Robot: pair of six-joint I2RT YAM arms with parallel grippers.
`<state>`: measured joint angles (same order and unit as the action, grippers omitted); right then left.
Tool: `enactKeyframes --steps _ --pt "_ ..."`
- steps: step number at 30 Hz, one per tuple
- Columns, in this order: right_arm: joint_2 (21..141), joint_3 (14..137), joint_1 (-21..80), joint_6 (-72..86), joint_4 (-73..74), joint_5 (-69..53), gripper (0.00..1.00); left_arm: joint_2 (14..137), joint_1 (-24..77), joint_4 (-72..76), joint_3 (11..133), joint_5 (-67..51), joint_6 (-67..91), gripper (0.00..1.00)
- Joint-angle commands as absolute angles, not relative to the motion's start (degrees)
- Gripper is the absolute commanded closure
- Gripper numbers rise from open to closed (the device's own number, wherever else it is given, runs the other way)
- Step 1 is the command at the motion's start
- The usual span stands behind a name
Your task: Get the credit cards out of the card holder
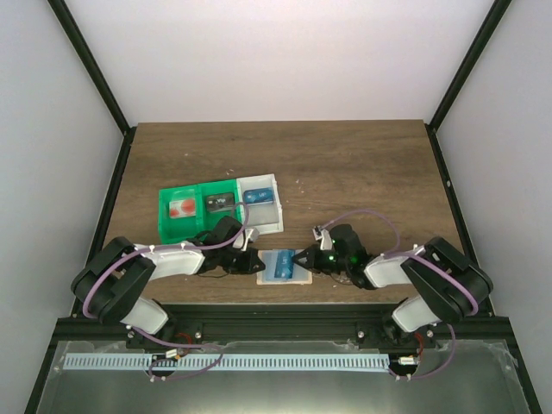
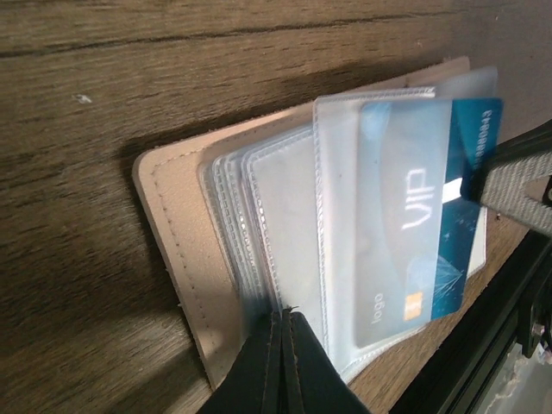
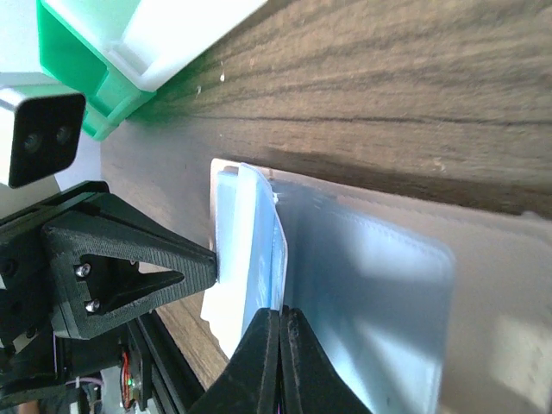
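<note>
Card holder (image 2: 172, 233) of tan leather with a stitched border, open flat on the wooden table (image 1: 345, 172) close to its near edge, between the two arms. Carries a fanned stack of clear plastic sleeves (image 2: 285, 224), overlapping like pages. In the uppermost sleeve, blue VIP card (image 2: 461, 233): white "VIP" along its length, "logo" and a small orange square near one end, milky under the plastic, deep blue along the one long side clear of the sleeve.

At the left side of the card holder as seen from above, left pincer (image 2: 281, 332), fingers pressed together with only a hairline between them, nipping the edge of the sleeve stack. At the opposite side, right pincer (image 3: 278, 323), likewise closed to a slit, clamped on the bare strip of the blue VIP card; from the left wrist, visible as a grey finger lying across that strip. Tips of both pointing toward each other, holder and card spanning the gap between them, the card's bare side toward the right pincer.

Behind the holder and to the left, green compartment tray (image 1: 185, 228) with a white box (image 1: 263, 222) touching its right side. Flat in the tray's left compartment, pale card with red marks (image 1: 180, 207), well apart from both pincers.
</note>
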<state>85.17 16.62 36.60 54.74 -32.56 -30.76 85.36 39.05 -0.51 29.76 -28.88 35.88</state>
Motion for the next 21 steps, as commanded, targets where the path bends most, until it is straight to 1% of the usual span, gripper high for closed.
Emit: enactKeyframes --steps 1,9,21 --pt "81.54 15.71 35.17 51.37 -27.0 -26.8 1.0 85.09 39.3 -1.03 28.43 -27.72 35.9 1.0" --pt "72.9 14.78 33.65 49.96 -19.26 -23.4 1.0 86.48 39.33 -0.04 28.19 -28.28 36.03 1.0" --pt "59.75 19.62 33.66 48.19 -5.15 -16.25 1.0 85.49 39.29 -1.78 29.6 -28.22 35.31 1.0"
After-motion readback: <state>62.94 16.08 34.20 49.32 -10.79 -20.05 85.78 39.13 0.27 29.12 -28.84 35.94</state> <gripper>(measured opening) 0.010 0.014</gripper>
